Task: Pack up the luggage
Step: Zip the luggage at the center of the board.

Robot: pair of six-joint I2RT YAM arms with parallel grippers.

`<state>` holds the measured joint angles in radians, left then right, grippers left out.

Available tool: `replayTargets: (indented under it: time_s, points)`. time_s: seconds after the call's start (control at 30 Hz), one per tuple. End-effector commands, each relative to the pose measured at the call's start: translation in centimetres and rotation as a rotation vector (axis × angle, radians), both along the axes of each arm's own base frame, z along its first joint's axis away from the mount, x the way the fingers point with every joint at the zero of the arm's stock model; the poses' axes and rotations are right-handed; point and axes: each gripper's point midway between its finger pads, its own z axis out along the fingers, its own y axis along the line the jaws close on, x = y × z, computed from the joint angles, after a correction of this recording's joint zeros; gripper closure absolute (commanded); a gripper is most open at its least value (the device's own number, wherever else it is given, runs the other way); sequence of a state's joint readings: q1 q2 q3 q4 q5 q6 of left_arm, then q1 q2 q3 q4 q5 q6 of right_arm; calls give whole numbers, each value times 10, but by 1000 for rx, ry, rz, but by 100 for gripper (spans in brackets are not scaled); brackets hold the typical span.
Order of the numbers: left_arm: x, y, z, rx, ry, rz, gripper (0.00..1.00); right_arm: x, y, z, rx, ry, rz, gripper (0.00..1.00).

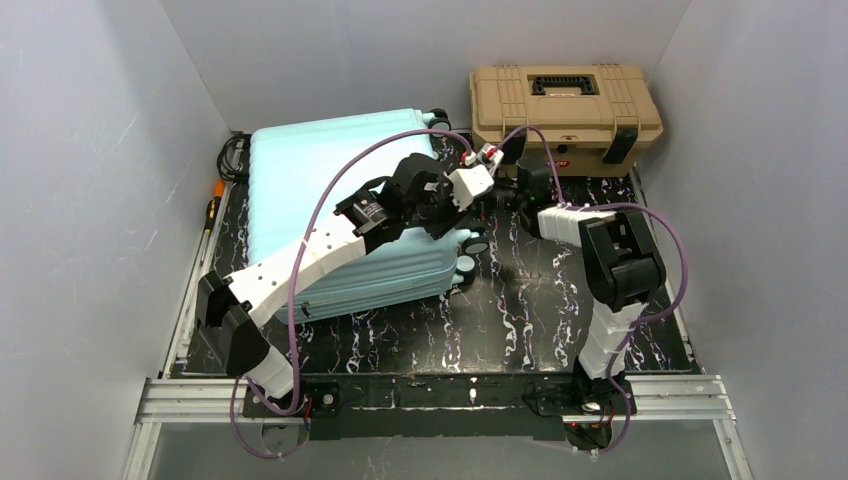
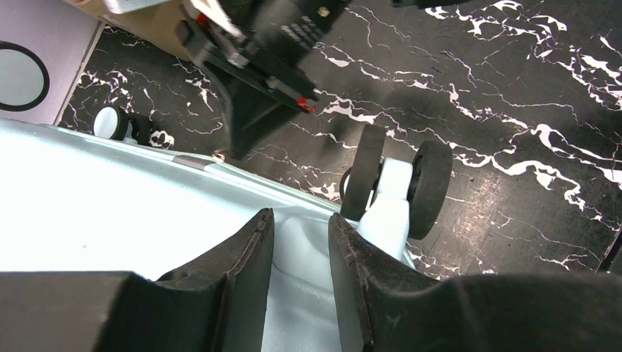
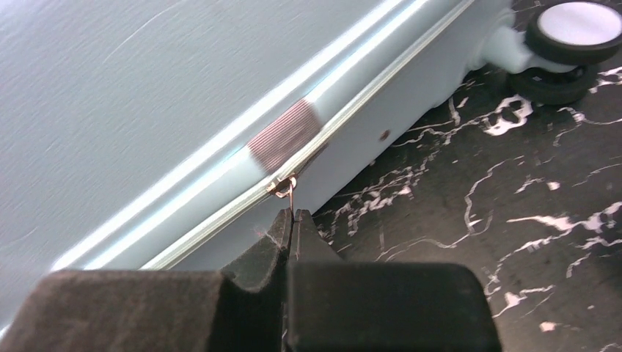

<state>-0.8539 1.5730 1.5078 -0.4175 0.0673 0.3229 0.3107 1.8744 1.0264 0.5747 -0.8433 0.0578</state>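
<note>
luggage (image 1: 320, 170) lies closed, right hand (image 3: 291, 218) pinching its zipper pull (image 3: 286, 191).

The suitcase (image 1: 320, 170) lies flat across the tabletop's (image 1: 520, 320) left half, its wheels (image 1: 476, 244) toward the right edge; the toolbox (image 1: 565, 115) stands at the far-right corner, behind and right of it.

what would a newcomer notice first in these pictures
The big pale mint-blue luggage lying flat on the left of the black marbled table grabs the eye first. At its side seam the right jaws are shut on the small metal zipper pull, while the left jaws hang open over the corner by the black wheels. A tan toolbox sits at the far right.
</note>
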Motion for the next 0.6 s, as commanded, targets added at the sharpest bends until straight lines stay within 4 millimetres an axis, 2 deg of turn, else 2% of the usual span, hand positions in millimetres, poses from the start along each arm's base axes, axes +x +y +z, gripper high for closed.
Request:
replayTargets:
  time_s: [0.0, 0.17, 0.23, 0.3, 0.47, 0.57]
  points:
    - [-52, 54, -63, 250, 234, -21, 68, 78, -31, -5, -105, -42, -276, 99]
    - [-59, 58, -56, 258, 230, -64, 68, 105, -22, -3, -166, -74, -297, 99]
    - [-60, 60, -48, 261, 216, -84, 68, 116, -21, 1, -181, -85, -313, 99]
    - [-61, 63, -39, 262, 209, -104, 68, 125, -20, -3, -201, -76, -312, 99]
    - [-63, 77, -3, 267, 142, -144, 68, 147, -16, -5, -251, -56, -310, 99]
    - [-57, 94, 19, 262, 88, -119, 67, 157, -17, -6, -273, -71, -330, 99]
